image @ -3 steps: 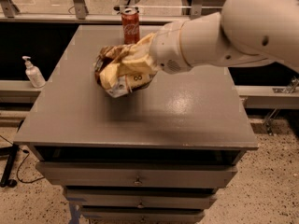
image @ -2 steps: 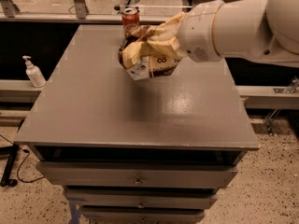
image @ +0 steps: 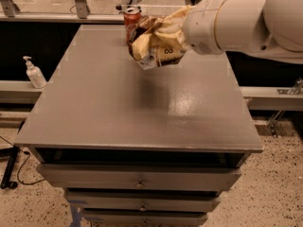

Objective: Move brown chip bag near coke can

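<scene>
I see the gripper (image: 177,34) just right of the coke can (image: 132,19), clamped on the crumpled brown chip bag (image: 154,46); the bag hangs above the grey table (image: 142,112), close against the can's right side and partly in front of it; the can stands upright.

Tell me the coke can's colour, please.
Red coke can, camera view; gripper holds brown chip bag beside it.
</scene>
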`<state>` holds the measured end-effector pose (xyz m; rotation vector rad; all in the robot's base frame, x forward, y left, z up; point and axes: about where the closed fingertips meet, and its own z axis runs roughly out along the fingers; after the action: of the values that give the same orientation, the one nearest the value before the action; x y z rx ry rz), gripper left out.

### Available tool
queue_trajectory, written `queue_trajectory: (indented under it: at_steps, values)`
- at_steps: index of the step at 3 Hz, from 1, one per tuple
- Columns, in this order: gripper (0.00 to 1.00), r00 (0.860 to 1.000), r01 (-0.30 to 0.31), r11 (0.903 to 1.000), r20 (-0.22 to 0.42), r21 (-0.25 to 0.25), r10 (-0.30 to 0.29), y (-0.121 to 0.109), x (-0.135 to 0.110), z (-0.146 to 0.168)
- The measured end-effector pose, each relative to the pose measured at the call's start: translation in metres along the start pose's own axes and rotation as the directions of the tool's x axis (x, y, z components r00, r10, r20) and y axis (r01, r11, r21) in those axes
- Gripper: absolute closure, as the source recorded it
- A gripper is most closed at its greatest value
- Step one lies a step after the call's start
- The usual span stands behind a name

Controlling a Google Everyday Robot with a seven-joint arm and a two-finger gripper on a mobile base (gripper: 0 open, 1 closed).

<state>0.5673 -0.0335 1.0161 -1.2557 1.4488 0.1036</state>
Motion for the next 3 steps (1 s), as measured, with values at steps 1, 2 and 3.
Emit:
queue_trajectory:
  at_steps: [1,2,3]
  values:
    - [1.00,0.999,0.033,0.9958,-0.019,0.086,-0.032,-0.056,0.021,0.018]
    - [1.00,0.998,0.047,0.9898,-0.049,0.134,-0.041,-0.095,0.040,0.034]
    - [1.00,0.997,0.041,0.9861,-0.074,0.161,-0.030,-0.128,0.061,0.059]
